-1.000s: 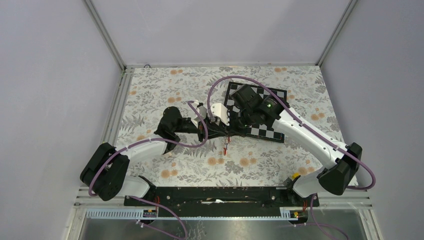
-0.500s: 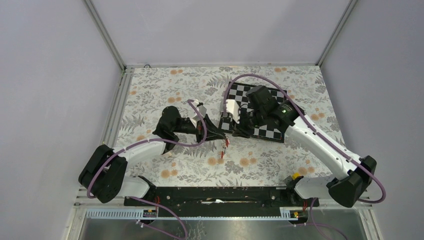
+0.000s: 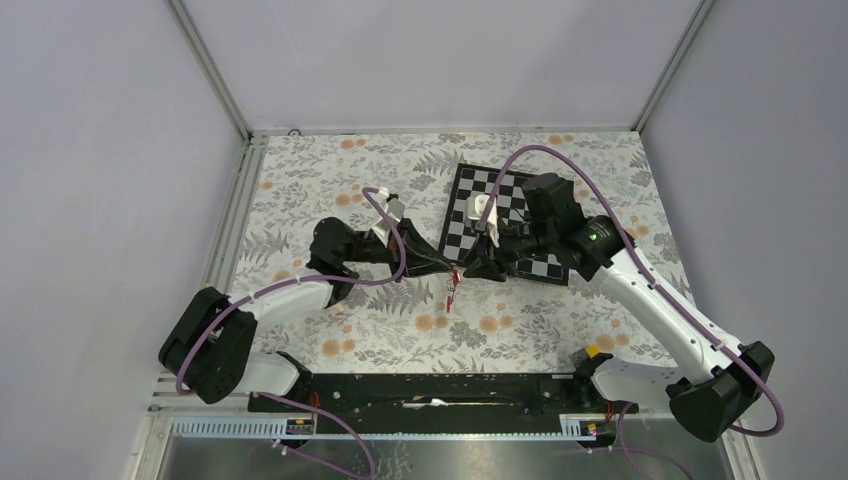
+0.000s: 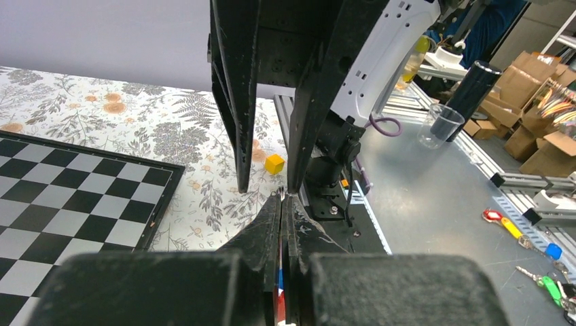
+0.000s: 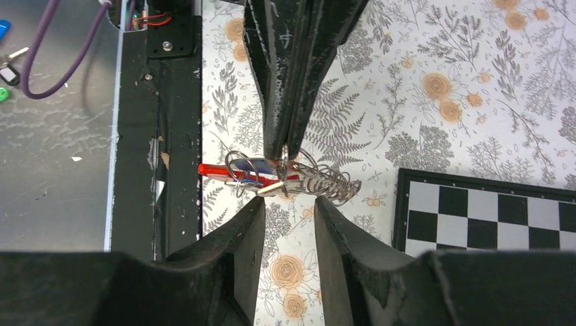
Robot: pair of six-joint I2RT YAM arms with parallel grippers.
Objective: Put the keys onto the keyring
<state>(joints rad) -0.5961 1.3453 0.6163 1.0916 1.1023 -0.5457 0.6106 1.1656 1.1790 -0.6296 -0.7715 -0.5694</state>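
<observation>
**Left pincer pinched on the key bunch, right pincer part open beside it**

The left gripper (image 5: pixel 284 151) is closed tight. Its two fingertips are pressed together on the thin wire of the keyring (image 5: pixel 325 182), a tangle of metal loops with a short coil. The keys (image 5: pixel 234 173) sit in the same bunch. One red tag and one blue tag show side by side, on the near side of the fingertips. How they are linked to the wire cannot be told.

From above, the bunch dangles under the left fingertips over the floral tablecloth (image 3: pixel 330 180), about mid-table. It hangs just near of the near left corner of the chessboard (image 3: pixel 512 192).

The right gripper (image 5: pixel 289 210) is part open and has hold of nothing. It points at the bunch from the right, with its tips just short of the wire and not touching it. In the left wrist view its fingers stand clearly apart above the closed left tips. A small yellow cube (image 4: pixel 274 164) lies on the cloth beyond them.
</observation>
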